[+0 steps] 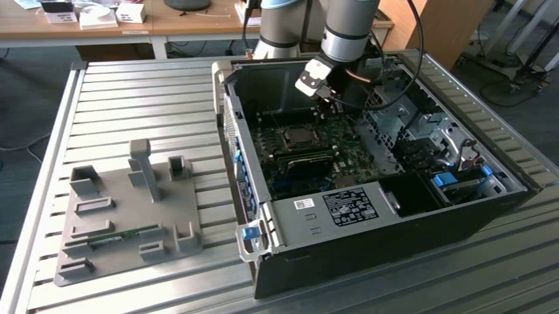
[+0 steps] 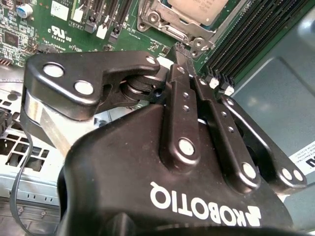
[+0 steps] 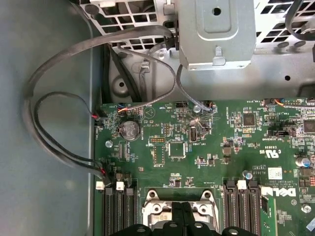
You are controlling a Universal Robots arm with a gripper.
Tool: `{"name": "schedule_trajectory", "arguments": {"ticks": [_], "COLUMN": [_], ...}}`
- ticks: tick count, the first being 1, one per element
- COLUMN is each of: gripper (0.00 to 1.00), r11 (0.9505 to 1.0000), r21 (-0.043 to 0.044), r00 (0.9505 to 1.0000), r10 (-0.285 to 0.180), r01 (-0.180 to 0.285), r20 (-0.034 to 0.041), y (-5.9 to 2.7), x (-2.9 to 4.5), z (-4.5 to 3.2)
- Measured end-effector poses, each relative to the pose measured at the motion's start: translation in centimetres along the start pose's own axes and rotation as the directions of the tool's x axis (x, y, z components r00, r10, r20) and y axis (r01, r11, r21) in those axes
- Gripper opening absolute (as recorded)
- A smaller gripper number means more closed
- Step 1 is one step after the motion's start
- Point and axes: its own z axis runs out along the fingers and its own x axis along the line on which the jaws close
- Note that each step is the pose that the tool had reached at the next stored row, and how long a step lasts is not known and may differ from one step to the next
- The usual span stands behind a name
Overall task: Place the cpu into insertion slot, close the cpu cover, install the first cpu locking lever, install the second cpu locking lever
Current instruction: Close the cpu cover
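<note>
Reaching into the open computer case [image 1: 376, 245] from the upper middle of the exterior view, with the pincer [image 1: 332, 104] low inside. Case laid on its side on the slatted desk [image 1: 131, 98], turning the green motherboard [image 1: 349, 154] face up for access from above. Hanging just above the insertion slot [image 1: 299, 137] near the frame's centre, well apart from the grey fixture plate [image 1: 131, 216] at the exterior view's left. Judging by that, working at the socket rather than fetching a part.

Looking along the pincer [image 2: 179, 49] in the second wrist view, with its two fingers [image 2: 183, 98] pressed flat together, closed, nothing visible between the pads. Aiming the joined tip at a corner of the cpu cover [image 2: 165, 24], probably serving as one narrow pushing tool rather than a clamp. Showing the cpu [image 2: 197, 9] just beyond, sitting in the slot, its pale metal top framed by the cover's window, the cover apparently lying down over it. Long black memory slots [image 2: 256, 34] running beside the socket.

Peering past the closed fingertips [image 3: 182, 211] in the first wrist view, poised over the silvery cover [image 3: 157, 209] between two banks of memory slots [image 3: 118, 211]. Black cables [image 3: 59, 123] looping along the case wall, seemingly routed clear of the socket. Leaving the state of the locking levers impossible to judge.
</note>
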Motion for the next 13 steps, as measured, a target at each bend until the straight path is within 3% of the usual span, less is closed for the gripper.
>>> {"name": "schedule_trajectory", "arguments": {"ticks": [4, 7, 13], "gripper": [0.11, 0.11, 0.11], "r11": [1.0000, 0.9999, 0.9999], "r21": [0.0003, 0.0113, 0.0129], "r00": [1.0000, 1.0000, 1.0000], "r10": [0.000, 0.001, 0.001], "r01": [0.000, -0.001, -0.001], "r20": [-0.0001, 0.0001, 0.0004], "y": [-0.02, -0.03, -0.03], "x": [0.00, 0.00, 0.00], "z": [0.00, 0.08, 0.08]}}
